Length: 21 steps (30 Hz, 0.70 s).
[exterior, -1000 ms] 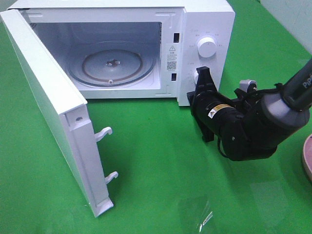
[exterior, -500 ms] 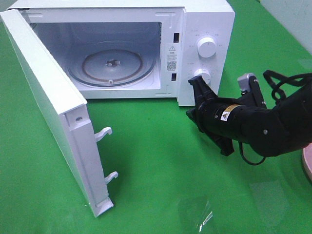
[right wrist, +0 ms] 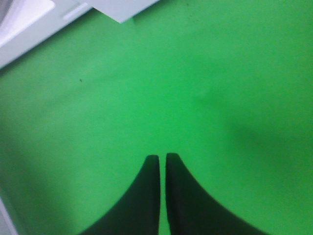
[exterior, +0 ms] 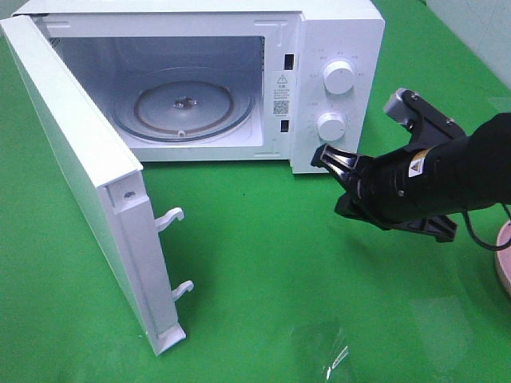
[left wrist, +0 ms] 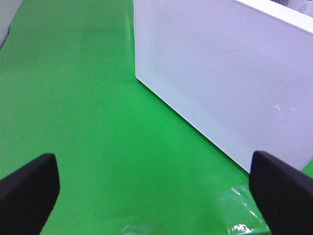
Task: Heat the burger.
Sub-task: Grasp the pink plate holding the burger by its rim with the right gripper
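Note:
The burger is out of view in every frame. The white microwave (exterior: 335, 48) stands at the back with its door (exterior: 80, 183) swung wide open to the left, and the glass turntable (exterior: 184, 108) inside is bare. My right gripper (exterior: 325, 153) hovers just below and in front of the lower knob (exterior: 330, 126), without touching it. In the right wrist view the right gripper (right wrist: 162, 157) is shut, with nothing between its fingers, over green cloth. My left gripper (left wrist: 156, 188) stands open and empty, facing the door's outer face (left wrist: 234, 73).
An upper knob (exterior: 339, 78) sits above the lower one on the control panel. The edge of a pink plate (exterior: 504, 267) shows at the far right. A piece of clear tape (exterior: 335, 359) glints on the green cloth near the front.
My right gripper has come off the lower knob, rising slightly and rolling over. The arm behind it swung lower and flatter. The left gripper and the door have not moved.

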Available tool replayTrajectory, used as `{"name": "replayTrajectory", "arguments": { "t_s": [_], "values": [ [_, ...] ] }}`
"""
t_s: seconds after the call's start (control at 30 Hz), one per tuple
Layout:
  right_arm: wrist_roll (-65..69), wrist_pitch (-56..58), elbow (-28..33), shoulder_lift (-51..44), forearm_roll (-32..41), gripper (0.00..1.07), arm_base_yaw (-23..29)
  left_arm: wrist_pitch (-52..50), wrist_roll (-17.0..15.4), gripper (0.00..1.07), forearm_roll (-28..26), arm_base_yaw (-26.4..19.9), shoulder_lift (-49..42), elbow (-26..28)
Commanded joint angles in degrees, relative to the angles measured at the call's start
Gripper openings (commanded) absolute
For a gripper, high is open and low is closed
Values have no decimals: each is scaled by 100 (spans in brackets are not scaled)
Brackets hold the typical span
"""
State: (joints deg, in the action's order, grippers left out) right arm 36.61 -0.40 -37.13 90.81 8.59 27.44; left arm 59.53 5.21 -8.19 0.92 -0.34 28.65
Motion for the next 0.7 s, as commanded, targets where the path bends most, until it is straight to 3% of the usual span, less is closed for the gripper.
{"name": "replayTrajectory", "arguments": {
  "t_s": [0.03, 0.17, 0.2, 0.3, 0.33, 0.43, 0.47, 0.5, 0.53, 0.57, 0.6, 0.63, 0.7],
  "values": [
    [-550, 688, -143, -138, -120, 6, -120, -17, -34, 98, -23, 11, -52, -17],
    [-1037, 1478, -390, -246, -338, 8, -218, -17, -34, 98, -23, 11, -52, -17],
    [-1398, 2217, -665, -344, -602, 13, -269, -17, -34, 98, -23, 11, -52, -17],
    [-1490, 2464, -779, -355, -699, 14, -269, -17, -34, 98, -23, 11, -52, -17],
    [-1616, 3117, -1094, -372, -1008, 21, -269, -17, -34, 98, -29, 11, -52, -17],
    [-1650, 3272, -1175, -372, -1089, 24, -269, -17, -34, 98, -29, 11, -52, -17],
    [-1811, 3650, -1369, -372, -1261, 35, -269, -17, -34, 98, -29, 11, -52, -17],
    [-1811, 3650, -1369, -372, -1261, 35, -269, -17, -34, 98, -29, 11, -52, -17],
    [-2034, 3908, -1507, -372, -1358, 50, -269, -17, -34, 98, -29, 11, -52, -17],
    [-2034, 3908, -1507, -372, -1358, 50, -269, -17, -34, 98, -29, 11, -52, -17],
    [-2366, 4125, -1587, -372, -1398, 67, -269, -17, -34, 98, -29, 11, -52, -17],
    [-2366, 4125, -1587, -372, -1398, 67, -269, -17, -34, 98, -29, 11, -52, -17],
    [-2882, 4125, -1610, -372, -1318, 96, -413, -17, -34, 98, -29, 11, -52, -17]
  ]
}}
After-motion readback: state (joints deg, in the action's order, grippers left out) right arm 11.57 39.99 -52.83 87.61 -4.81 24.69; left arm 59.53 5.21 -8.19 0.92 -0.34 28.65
